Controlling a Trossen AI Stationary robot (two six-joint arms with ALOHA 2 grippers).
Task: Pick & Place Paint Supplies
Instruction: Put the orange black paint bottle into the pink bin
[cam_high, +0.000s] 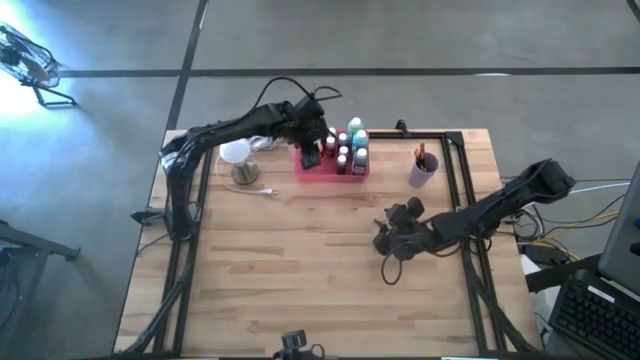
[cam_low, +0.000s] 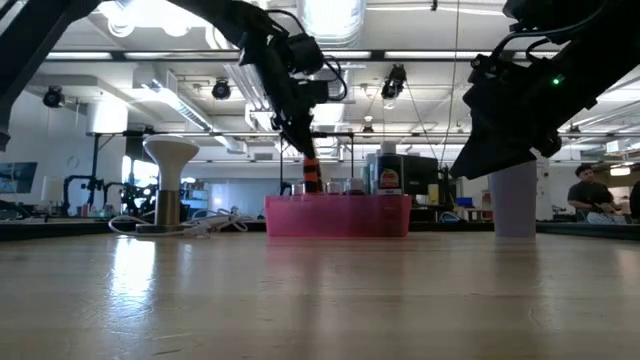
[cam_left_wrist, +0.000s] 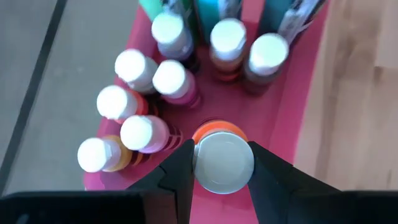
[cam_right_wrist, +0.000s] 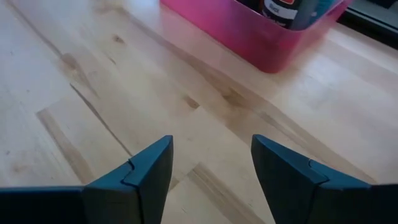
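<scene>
A pink tray at the table's far middle holds several white-capped bottles, with larger green and blue ones at its far right. My left gripper is over the tray's left part, shut on an orange bottle. My right gripper stands open over bare wood to the right of the table's middle, nothing between its fingers. Thin brushes stand in a lilac cup at the far right. My left gripper pinches the orange bottle's white cap between its two fingers, which slant down from above. The bottle hangs upright below them, its orange shoulder showing past the cap. Its lower end is about level with the tray's rim.
A white globe lamp with a cord stands left of the tray. Black frame rails run along the table's left and right sides. Open wood fills the near half.
</scene>
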